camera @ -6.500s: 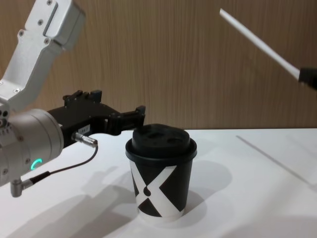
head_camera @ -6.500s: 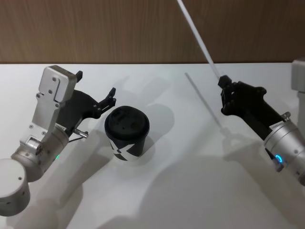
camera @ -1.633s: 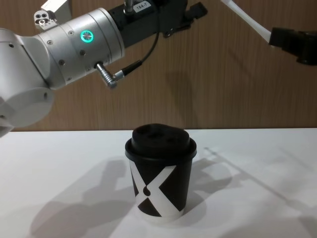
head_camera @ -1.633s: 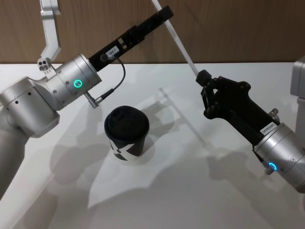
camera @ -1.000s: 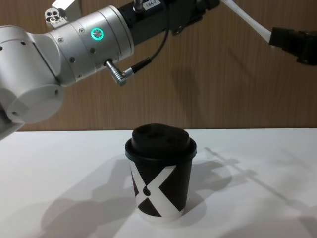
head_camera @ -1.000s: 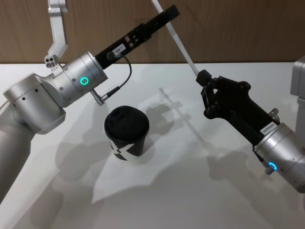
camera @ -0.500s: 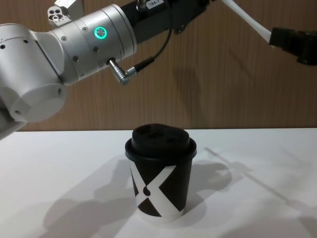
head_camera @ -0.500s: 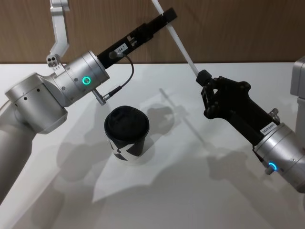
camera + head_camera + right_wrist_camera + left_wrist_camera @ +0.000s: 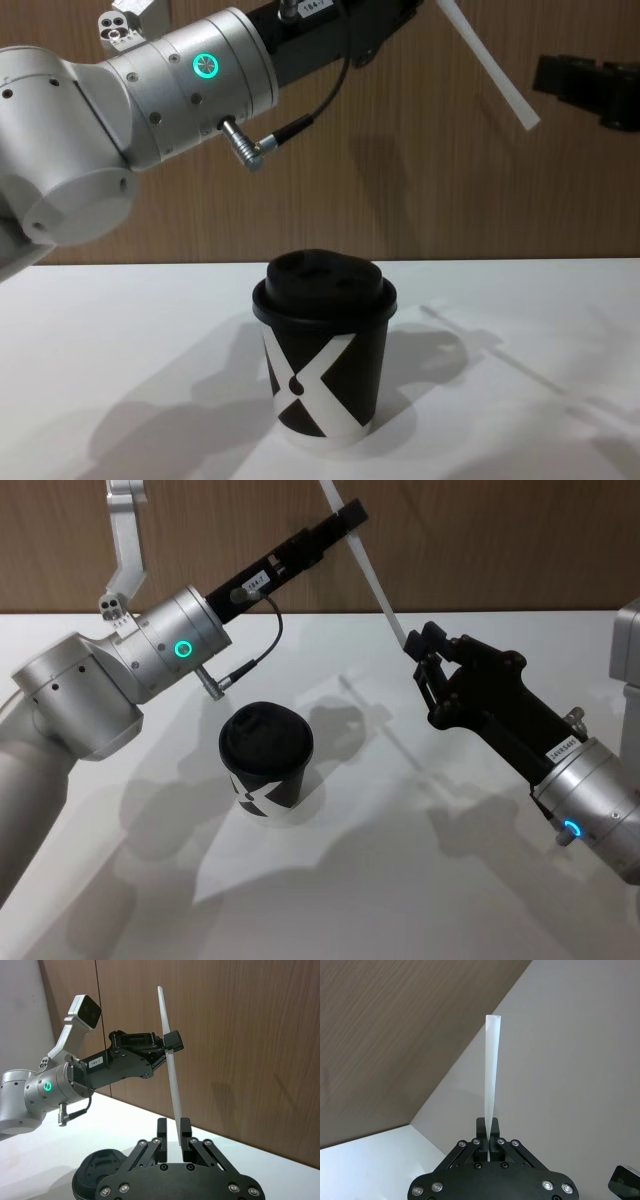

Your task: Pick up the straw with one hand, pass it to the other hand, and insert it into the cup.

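Since the frame half a second earlier, I saw that the right gripper (image 9: 421,650) had let go. Its fingers stood spread around the lower tip of the straw (image 9: 378,585), and in the chest view that tip hung free just beside them. The left gripper (image 9: 351,517) was clamped on the straw's upper part and carried it alone. The straw's long axis ran on a slant, with the upper end high toward the wooden wall (image 9: 500,540) and the lower end pointing down toward the robot's right. It hung in the air above and to the right of the lidded cup (image 9: 266,762), which stood upright on the white table (image 9: 430,880).
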Robot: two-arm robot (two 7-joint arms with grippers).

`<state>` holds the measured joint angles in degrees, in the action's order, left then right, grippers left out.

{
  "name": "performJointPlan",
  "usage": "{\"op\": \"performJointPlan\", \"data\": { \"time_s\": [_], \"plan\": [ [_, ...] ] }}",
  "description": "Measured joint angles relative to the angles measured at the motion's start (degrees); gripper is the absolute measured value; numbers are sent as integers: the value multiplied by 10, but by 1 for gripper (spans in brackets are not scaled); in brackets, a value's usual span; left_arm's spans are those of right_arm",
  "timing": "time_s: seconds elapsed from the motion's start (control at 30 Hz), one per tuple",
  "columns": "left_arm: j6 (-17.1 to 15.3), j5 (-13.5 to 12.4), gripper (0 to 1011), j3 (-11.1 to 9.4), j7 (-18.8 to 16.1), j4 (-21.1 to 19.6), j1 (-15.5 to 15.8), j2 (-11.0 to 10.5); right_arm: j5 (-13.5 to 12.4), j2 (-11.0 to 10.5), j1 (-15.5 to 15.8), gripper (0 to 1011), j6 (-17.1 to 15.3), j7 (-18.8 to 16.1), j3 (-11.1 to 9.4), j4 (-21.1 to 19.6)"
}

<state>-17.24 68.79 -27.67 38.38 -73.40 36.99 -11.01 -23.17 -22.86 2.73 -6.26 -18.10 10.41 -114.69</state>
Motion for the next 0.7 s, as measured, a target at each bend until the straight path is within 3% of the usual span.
{"op": "performJointPlan", "data": {
  "time_s": [0.33, 0.7],
  "plan": [
    [12, -3, 6, -5, -4, -6, 0, -6, 0, 0, 0, 453, 0, 0, 0, 0],
    [49, -49, 6, -14, -32, -49, -9, -37, 0, 0, 0, 790, 0, 0, 0, 0]
  ]
}}
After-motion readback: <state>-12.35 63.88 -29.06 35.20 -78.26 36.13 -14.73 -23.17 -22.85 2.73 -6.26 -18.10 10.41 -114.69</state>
